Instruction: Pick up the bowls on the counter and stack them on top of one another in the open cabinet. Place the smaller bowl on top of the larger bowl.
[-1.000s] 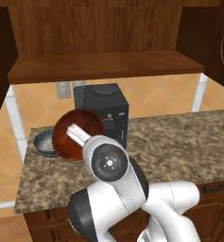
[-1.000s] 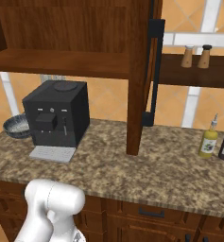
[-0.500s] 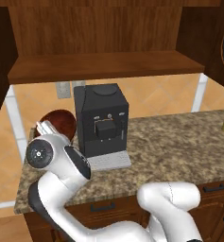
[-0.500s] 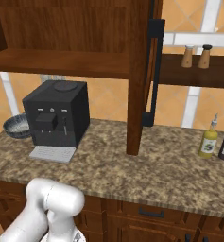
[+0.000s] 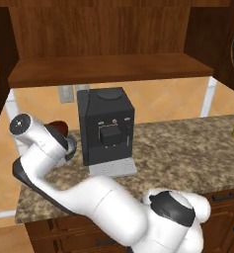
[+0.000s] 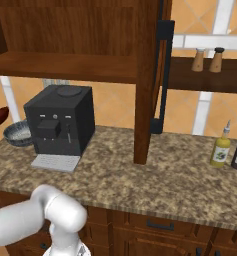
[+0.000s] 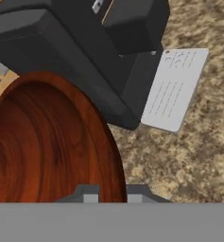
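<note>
smaller bowl (image 7: 47, 142) glossy red-brown | counter (image 5: 187, 153) brown-tan speckled | coffee machine (image 5: 106, 123) black

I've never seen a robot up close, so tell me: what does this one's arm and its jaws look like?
The arm is glossy white, built of thick rounded tube-like segments, with dark charcoal bands at the joints and a grey round cap at one end. No cables or markings show. The gripper ends in small dark grey blocky jaws.

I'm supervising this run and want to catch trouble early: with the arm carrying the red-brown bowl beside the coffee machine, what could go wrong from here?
1. The smaller bowl seems held only at its rim by the gripper, so it could slip or tip during a swing.
2. It sits close beside the coffee machine; a sideways move might knock it.
3. The larger bowl is on the counter, not in the cabinet. Shelving the small one first would leave the stack order wrong.
</note>
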You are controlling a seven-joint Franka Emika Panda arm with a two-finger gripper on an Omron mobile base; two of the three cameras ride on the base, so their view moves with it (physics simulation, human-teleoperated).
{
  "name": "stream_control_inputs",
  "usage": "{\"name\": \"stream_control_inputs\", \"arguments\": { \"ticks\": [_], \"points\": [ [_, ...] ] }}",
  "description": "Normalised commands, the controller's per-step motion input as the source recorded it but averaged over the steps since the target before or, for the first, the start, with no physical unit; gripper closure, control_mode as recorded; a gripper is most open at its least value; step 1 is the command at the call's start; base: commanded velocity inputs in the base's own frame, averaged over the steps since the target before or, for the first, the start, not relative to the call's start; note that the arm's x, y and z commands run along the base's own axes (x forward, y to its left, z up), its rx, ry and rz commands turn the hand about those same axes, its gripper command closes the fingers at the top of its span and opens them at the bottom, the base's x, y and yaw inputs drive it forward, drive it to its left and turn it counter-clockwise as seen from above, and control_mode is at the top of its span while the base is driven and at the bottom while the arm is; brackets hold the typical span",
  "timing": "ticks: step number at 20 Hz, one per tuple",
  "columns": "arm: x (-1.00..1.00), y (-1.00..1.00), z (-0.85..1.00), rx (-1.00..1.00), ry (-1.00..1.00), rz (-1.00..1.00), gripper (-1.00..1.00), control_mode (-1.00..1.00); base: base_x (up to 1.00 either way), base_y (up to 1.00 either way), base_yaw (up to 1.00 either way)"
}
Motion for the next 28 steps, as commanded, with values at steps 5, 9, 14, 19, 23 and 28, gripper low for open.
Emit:
{"name": "stream_control_inputs", "arguments": {
  "ticks": [5,9,14,19,23,28],
  "points": [
    [0.51,0.42,-0.43,0.01,0.0,-0.07,1.0,-1.0,0.0,0.0,0.0],
    [0.35,0.04,-0.26,0.0,0.01,0.0,1.0,-1.0,0.0,0.0,0.0],
    [0.48,0.0,-0.38,0.01,0.02,-0.03,1.0,-1.0,0.0,0.0,0.0],
    [0.61,0.05,-0.36,0.0,0.07,-0.05,1.0,-1.0,0.0,0.0,0.0],
    [0.49,0.02,-0.28,0.0,0.08,-0.04,1.0,-1.0,0.0,0.0,0.0],
    [0.45,0.03,-0.3,0.0,0.06,-0.03,1.0,-1.0,0.0,0.0,0.0]
  ]
}}
